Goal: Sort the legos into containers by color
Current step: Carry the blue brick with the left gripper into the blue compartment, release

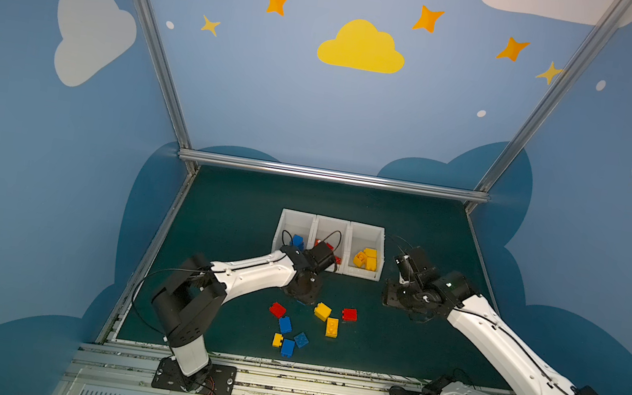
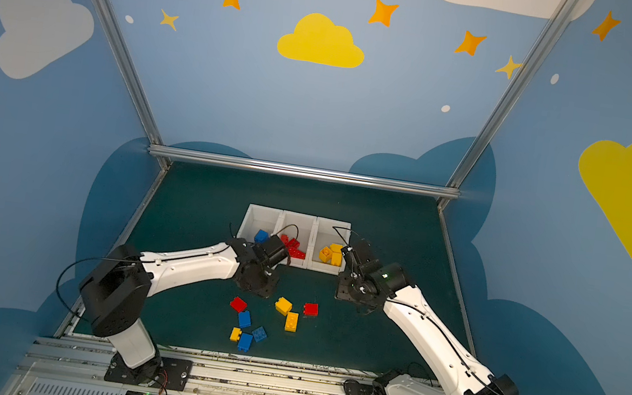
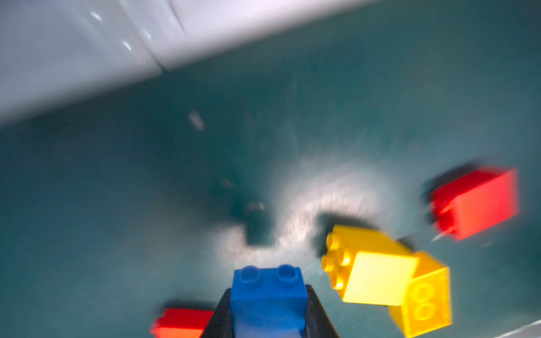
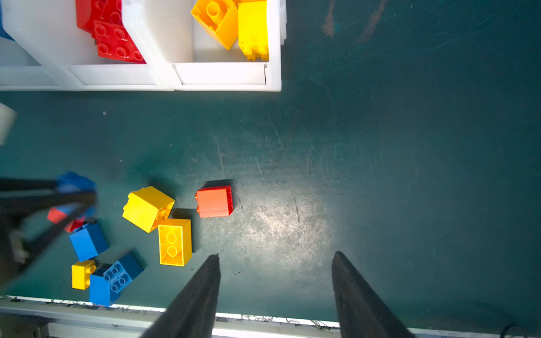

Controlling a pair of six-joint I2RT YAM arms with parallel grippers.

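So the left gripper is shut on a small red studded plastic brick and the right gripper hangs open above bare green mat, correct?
Not red: the left wrist view shows the left gripper shut on a small blue studded plastic brick. The right gripper does hang open above bare green mat.

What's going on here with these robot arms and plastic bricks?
The left gripper is shut on a small blue studded plastic brick near the three joined white plastic bins. The right gripper hangs open and empty above the green mat. Blue, red and yellow bricks sit in separate bins; eight loose bricks lie outside.
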